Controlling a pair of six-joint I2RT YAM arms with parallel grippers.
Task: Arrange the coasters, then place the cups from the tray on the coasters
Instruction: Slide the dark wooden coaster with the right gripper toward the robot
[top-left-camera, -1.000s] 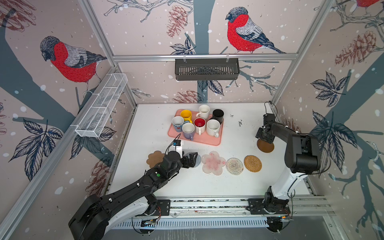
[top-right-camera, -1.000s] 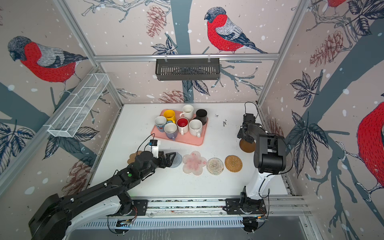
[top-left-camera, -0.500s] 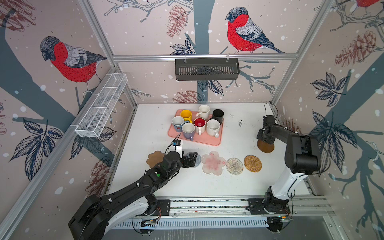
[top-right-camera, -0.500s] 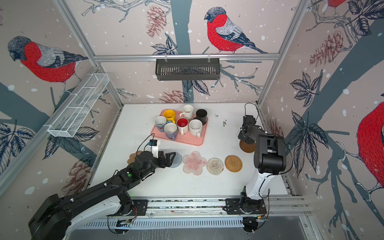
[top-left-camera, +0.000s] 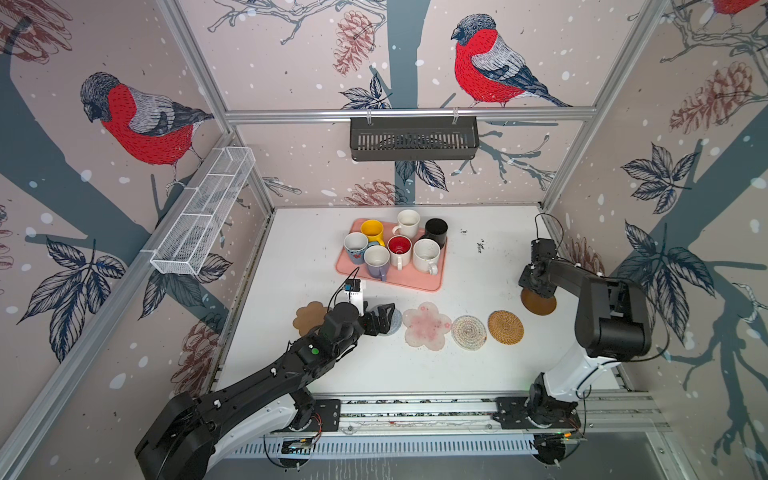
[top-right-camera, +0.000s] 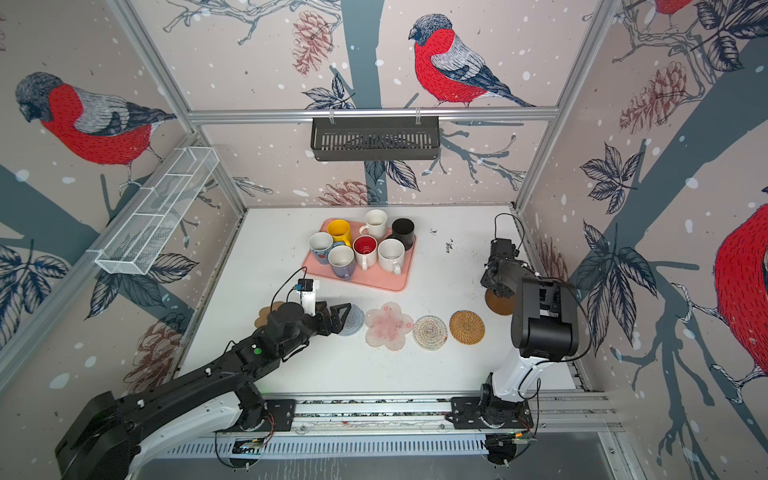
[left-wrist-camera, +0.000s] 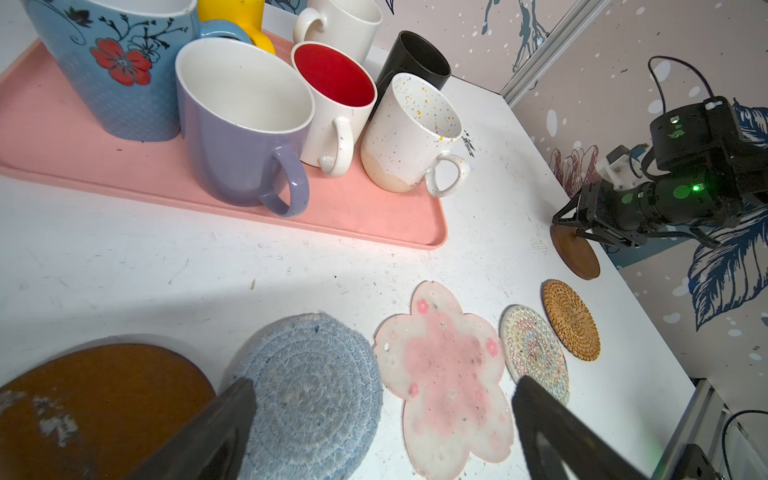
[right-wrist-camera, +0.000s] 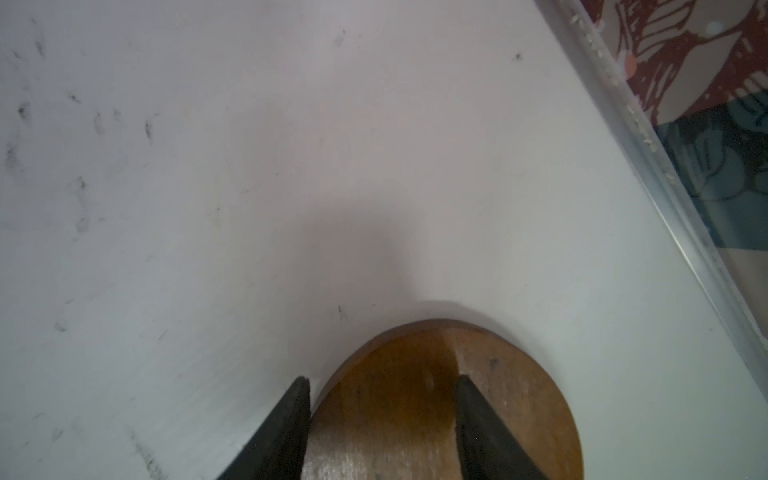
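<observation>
The tray (top-left-camera: 415, 282) sat in the upper middle of the table (top-left-camera: 415, 374) in both top views. All seven cups (top-left-camera: 399, 249) were packed on it, with handles crossing. Below it five coasters ran in a row: scalloped tan, crochet (left-wrist-camera: 307, 390), flower (top-left-camera: 427, 328), rope (top-left-camera: 468, 332) and rattan (top-left-camera: 505, 327). The brown disc (top-left-camera: 540, 303) lay apart at the right, close to the wall (top-left-camera: 582, 249). I found no seventh coaster.

The right gripper (right-wrist-camera: 381, 379) stood half spread across that disc's rim. In the right wrist view one finger (right-wrist-camera: 286, 419) was down just outside the edge and the other sat over the wood, with nothing pinched between them. The left gripper (left-wrist-camera: 384, 384) hung spread wide, high over the crochet and flower, holding nothing.

The disc looked thin, glossy and flat on the table. Jaws closing there would likely ride over the rim and skid. They could also shove the disc toward the rail (right-wrist-camera: 656, 166) at the right of the frame, where a finger might not get round it. Caught by one edge only, it could swing and drop.

On the left, a finger coming down on the soft crochet could drag it onto the flower or the tan coaster, both just beside it. The row was tight, so cups set there might knock handles. Lifting one cup out of that crowd could tip a neighbour.
</observation>
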